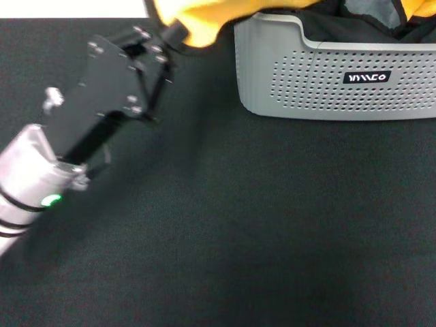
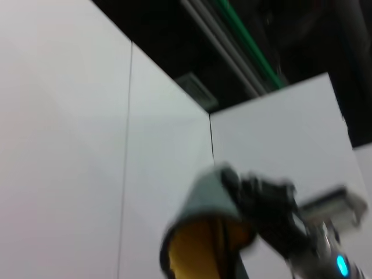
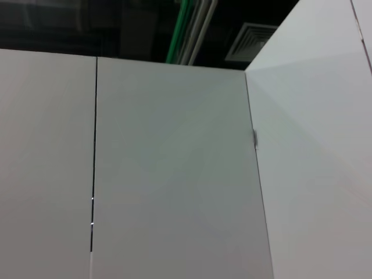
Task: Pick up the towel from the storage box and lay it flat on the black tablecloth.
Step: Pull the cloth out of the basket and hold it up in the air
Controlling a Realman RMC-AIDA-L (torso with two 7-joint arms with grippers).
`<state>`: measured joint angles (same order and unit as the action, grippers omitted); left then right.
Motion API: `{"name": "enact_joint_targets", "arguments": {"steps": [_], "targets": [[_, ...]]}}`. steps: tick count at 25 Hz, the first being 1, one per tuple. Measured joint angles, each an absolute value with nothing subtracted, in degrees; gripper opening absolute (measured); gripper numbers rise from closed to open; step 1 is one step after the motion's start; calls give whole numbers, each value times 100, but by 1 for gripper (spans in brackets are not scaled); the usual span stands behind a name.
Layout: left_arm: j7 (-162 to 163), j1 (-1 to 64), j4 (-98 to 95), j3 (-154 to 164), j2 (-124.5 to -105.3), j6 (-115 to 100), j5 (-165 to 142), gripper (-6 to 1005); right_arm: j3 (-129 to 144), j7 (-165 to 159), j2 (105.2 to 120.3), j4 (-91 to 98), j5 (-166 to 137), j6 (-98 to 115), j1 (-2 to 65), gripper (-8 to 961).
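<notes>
The yellow-orange towel (image 1: 204, 19) hangs bunched at the top edge of the head view, just left of the light grey storage box (image 1: 334, 85). My left gripper (image 1: 176, 31) reaches up from the left and is shut on the towel's lower fold, above the black tablecloth (image 1: 225, 225). In the left wrist view, my right gripper (image 2: 256, 195) shows farther off, raised before a white wall and holding a hanging fold of towel (image 2: 200, 241) that is grey outside and yellow inside. More yellow cloth (image 1: 417, 12) shows at the box's far right corner.
A grey cloth with black trim (image 1: 371, 13) lies inside the box. The box stands at the back right of the tablecloth, its black label (image 1: 366, 77) facing me. The right wrist view shows only white wall panels (image 3: 174, 174) and dark ceiling.
</notes>
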<state>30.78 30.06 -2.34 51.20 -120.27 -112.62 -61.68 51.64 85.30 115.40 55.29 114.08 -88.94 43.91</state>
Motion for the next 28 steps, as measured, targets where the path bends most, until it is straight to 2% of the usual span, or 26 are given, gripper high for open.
{"name": "enact_joint_targets", "arguments": {"steps": [8,28], "targets": [[4546,2460,-1669,5172,-12036,-11677,-5278,27,5207,8498,11546,5066,11451,-9039,4066,2],[5947,2417,-2900,5971,-11997,-11679,-4095,25,6018,8682,11533,3515,11221,-9055,4113,40]]}}
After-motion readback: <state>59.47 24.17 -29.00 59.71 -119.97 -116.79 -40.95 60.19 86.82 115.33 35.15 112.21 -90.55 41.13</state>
